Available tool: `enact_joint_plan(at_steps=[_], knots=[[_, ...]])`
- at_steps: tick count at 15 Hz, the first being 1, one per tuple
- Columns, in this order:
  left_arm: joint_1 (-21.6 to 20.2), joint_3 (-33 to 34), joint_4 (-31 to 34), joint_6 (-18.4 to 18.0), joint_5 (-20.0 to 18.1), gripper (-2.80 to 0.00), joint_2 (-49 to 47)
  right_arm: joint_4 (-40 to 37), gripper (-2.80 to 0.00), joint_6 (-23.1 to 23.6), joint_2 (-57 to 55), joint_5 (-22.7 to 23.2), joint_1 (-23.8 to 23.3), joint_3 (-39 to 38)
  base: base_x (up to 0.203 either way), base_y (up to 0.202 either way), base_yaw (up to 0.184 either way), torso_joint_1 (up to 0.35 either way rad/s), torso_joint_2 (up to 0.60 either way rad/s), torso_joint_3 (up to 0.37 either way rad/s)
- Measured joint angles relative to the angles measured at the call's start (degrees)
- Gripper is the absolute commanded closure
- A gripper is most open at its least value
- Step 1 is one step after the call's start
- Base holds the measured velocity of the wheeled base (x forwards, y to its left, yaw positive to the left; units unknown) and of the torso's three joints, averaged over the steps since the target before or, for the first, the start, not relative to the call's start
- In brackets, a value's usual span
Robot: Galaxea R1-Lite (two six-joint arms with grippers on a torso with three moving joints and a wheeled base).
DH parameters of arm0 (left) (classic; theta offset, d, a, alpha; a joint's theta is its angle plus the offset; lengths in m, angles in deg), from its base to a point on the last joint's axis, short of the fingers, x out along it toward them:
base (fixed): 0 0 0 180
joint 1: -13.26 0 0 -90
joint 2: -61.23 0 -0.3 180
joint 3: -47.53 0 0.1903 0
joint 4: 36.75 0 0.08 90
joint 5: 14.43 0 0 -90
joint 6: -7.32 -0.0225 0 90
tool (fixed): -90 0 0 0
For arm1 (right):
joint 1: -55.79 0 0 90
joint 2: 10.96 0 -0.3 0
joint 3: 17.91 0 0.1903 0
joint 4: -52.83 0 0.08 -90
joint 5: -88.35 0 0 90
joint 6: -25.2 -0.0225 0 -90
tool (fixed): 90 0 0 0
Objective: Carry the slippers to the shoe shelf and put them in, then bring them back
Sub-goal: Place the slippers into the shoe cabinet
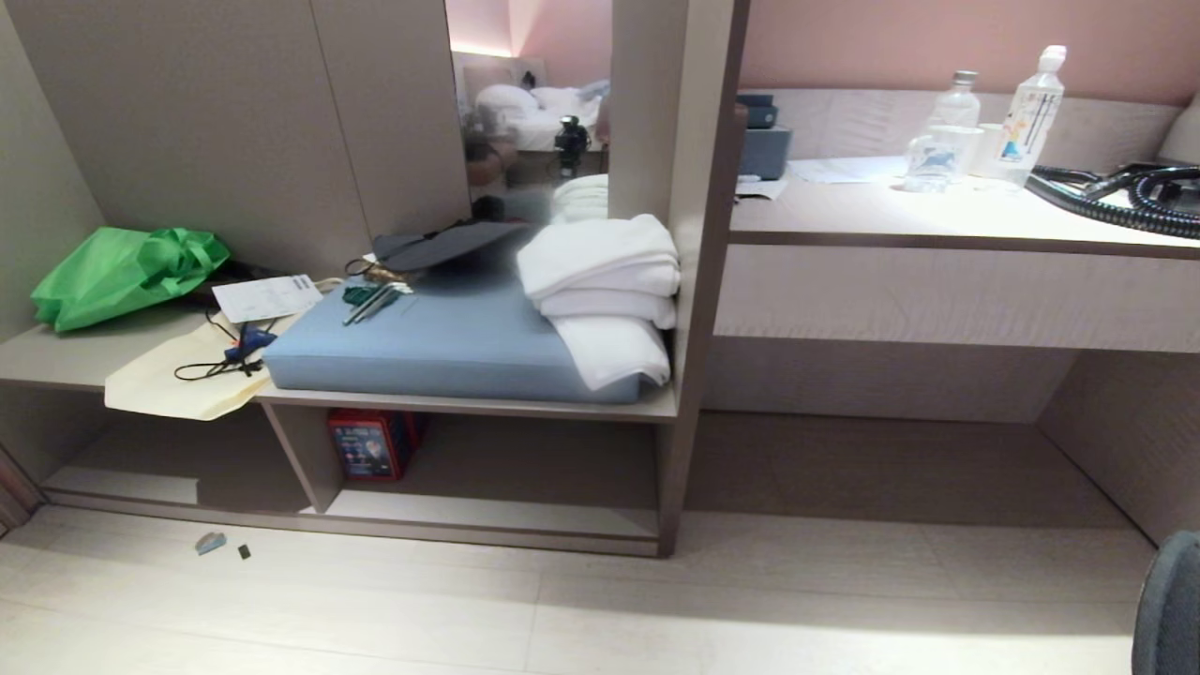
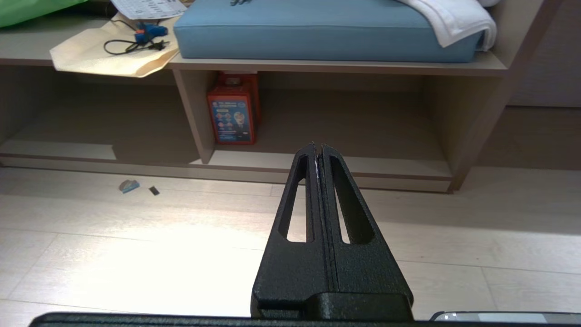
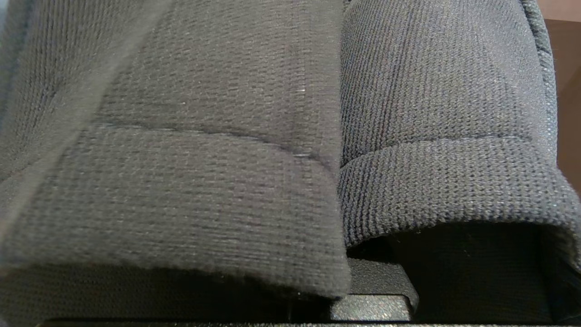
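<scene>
Slippers [image 3: 290, 150] of soft dark grey knitted fabric, both of the pair side by side, fill the right wrist view, pressed close against the camera. The right gripper itself is hidden behind them; its jaws read as nearly fully closed, so it is judged to be pinching the pair, though the contact point cannot be seen. The left gripper [image 2: 317, 147], two black slotted fingers pressed flat together and holding nothing, hangs over the pale plank floor [image 2: 136, 254], pointing toward the low taupe wood-grain shoe shelf [image 1: 487, 511].

In the head view neither arm shows. The shelf's lower cubby holds only a red boxed item [image 1: 370, 442] beside its upright divider. Above it lie a blue flat cushion [image 1: 441, 347], folded white towels [image 1: 605, 281], a green bag [image 1: 122, 277] and a cream tote [image 1: 183, 380].

The carrying stage looks unfinished, with the shelf some way ahead. Risks from here: a thin pinch on limp fabric may let one slipper slide free, and the low cubby opening could catch the dangling pair, or the red box, if the approach comes in too high or too far left.
</scene>
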Motion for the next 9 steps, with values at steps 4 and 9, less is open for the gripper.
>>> enact_joint_plan(at_steps=[4, 9], knots=[[0.0, 0.0, 0.0, 0.0, 0.0, 0.00, 0.0, 0.0, 0.00, 0.0, 0.0, 0.0, 0.0, 0.0, 0.000, 0.198, -0.002, 0.000, 0.00, 0.002], [0.0, 0.0, 0.0, 0.0, 0.0, 0.00, 0.0, 0.0, 0.00, 0.0, 0.0, 0.0, 0.0, 0.0, 0.000, 0.198, -0.003, 0.005, 0.00, 0.004]])
